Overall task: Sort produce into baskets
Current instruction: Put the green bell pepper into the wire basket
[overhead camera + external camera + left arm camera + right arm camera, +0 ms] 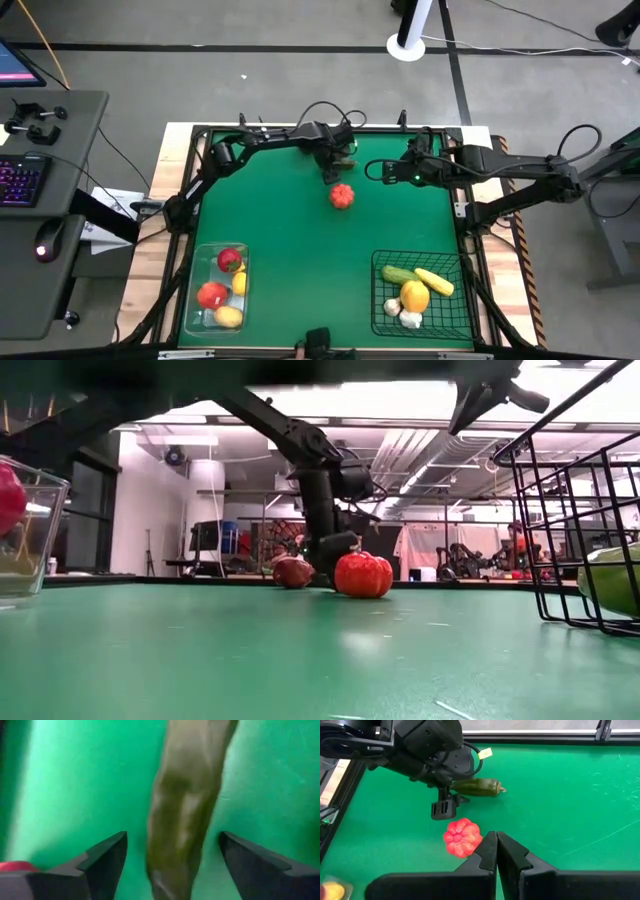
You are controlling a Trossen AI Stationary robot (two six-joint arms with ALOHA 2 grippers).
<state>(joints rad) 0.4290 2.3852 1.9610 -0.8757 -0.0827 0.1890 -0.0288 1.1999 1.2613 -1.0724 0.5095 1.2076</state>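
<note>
Evidently lining up a grasp, the left gripper [172, 865] hung spread wide astride a dark green pepper [477, 786] at the table's twelve o'clock; the right gripper [496, 851], pinched closed and empty, waited at two o'clock.

My left hand [340, 160] hangs over the far table [290, 240] edge — the orange-red tomato [342, 196] just beside it; my right hand [378, 171] waits nearby.

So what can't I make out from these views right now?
- High view: the green pepper is mostly covered by the left gripper.
- Left wrist view: the pepper is blurred, its ends cut off.
- Low view: clear bin and wire basket cropped by the edges.
</note>
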